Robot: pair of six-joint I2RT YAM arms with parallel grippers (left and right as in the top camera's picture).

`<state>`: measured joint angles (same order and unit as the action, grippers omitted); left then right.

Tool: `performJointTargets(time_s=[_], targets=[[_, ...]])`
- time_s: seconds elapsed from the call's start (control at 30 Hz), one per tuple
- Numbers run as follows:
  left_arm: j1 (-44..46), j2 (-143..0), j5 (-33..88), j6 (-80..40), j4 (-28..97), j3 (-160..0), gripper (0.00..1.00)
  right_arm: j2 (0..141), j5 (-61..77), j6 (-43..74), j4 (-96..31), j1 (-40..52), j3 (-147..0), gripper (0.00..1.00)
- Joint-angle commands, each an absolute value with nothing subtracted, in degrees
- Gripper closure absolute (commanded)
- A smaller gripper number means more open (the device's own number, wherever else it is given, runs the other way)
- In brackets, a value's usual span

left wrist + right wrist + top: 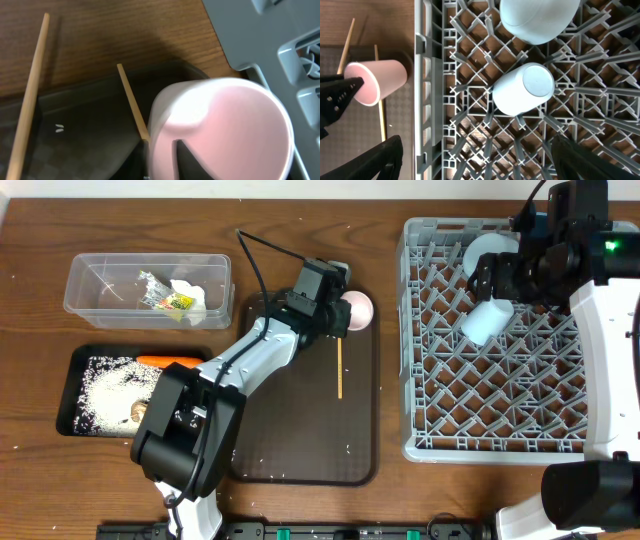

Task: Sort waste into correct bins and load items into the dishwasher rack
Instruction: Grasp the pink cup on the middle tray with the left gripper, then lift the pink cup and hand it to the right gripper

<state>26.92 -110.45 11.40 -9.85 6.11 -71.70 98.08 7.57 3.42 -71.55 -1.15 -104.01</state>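
Pale pink cup [220,130] standing upright, rim pinched by left tool [341,311], right tool [476,142] spread, empty

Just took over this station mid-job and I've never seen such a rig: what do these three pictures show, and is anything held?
Two robot arms work at a table. One picture looks down from overhead; the others come from a camera on each wrist. The left gripper reaches a pale pink cup upright on the brown tray, beside two chopsticks. One of its fingers is at the cup's mouth, grip unconfirmed. The right gripper hangs, fingers wide open, over a light-blue cup upside down in the grey rack, near a pale bowl. A clear tub holds wrappers and tissue; a black tray holds rice and a carrot.
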Motion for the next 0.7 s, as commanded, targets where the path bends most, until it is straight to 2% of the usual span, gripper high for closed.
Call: performJointTargets(time_s=[0.0,0.33,0.5,0.67], targets=[[26.81,-110.45,11.55,-11.4,6.31,-71.77,0.94,97.62,6.17,2.7,-71.66,-0.67,-104.77,0.12],[26.26,-102.5,13.1,-12.14,11.14,-71.77,0.94,97.62,6.5,2.66,-71.59,-0.67,-104.29,0.09],[22.39,-95.5,30.3,-12.34,12.95,-71.77,0.94,97.62,14.48,-1.74,-70.41,-0.69,-102.67,0.03],[16.71,-92.68,52.03,-13.65,10.94,-71.77,0.94,97.62,32.71,-8.95,-64.12,-0.67,-98.26,0.01]])
